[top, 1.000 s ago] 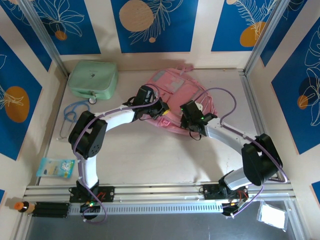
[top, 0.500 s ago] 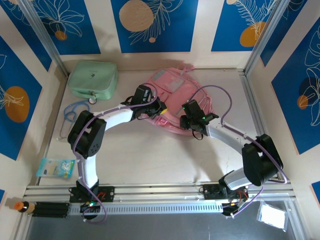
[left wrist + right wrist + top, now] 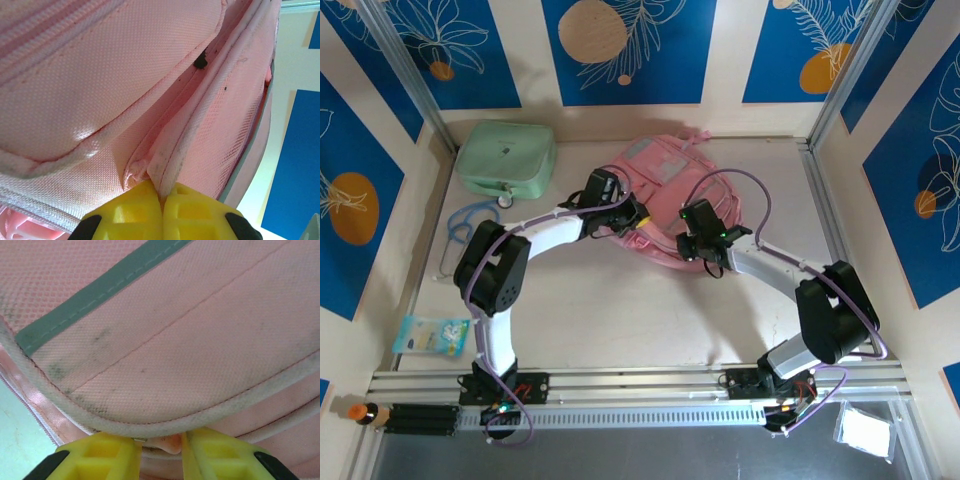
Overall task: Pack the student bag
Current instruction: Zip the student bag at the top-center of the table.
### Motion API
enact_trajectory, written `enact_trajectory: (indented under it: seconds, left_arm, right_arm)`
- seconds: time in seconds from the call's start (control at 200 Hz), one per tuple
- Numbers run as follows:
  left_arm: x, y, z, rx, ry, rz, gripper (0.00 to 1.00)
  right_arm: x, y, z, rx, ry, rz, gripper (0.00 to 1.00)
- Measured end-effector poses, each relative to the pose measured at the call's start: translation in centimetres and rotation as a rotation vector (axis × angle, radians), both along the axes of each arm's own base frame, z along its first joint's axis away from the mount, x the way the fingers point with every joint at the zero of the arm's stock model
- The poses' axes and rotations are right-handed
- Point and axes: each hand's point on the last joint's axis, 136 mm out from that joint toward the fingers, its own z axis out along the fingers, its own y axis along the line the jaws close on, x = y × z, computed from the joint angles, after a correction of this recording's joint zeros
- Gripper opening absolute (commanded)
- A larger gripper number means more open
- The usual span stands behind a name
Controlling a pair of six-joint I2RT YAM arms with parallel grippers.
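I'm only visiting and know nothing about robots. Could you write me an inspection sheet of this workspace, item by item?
Surface: cream table, with a metal rail along its near edge.
Job's things: pink student bag, lying at the back centre.
Clutter: mint-green case at back left; blue looped cord in front of it; tissue packet at the left edge.
Grippers: left gripper, jaws shut on the bag's piped edge; right gripper, jaws slightly apart with a fold of the bag between them, grip unclear.
Cables: purple cables loop along both arms.
Surroundings: blue leaf-print wall panels.
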Motion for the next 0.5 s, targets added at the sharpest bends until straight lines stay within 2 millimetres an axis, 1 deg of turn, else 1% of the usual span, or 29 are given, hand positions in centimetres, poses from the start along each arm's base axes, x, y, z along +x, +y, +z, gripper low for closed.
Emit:
enact_trajectory:
  seconds: [0.065, 0.265, 0.42, 0.5]
  left_arm:
    - [0.0, 0.2, -0.1, 0.006, -0.002, -0.004, 0.00]
    - [0.2, 0.8, -0.3, 0.016, -0.008, -0.014, 0.00]
    - [0.4, 1.4, -0.4, 0.024, -0.008, -0.017, 0.00]
    - [0.4, 1.6, -0.5, 0.031, -0.010, -0.022, 0.03]
  right_arm:
    - [0.1, 0.0, -0.1, -0.005, -0.003, 0.010, 0.26]
    - [0.4, 0.9, -0.3, -0.007, -0.015, 0.079, 0.21]
    - [0.6, 1.7, -0.7, -0.003, -0.019, 0.142, 0.08]
    - [0.6, 2.1, -1.0, 0.005, -0.012, 0.160, 0.02]
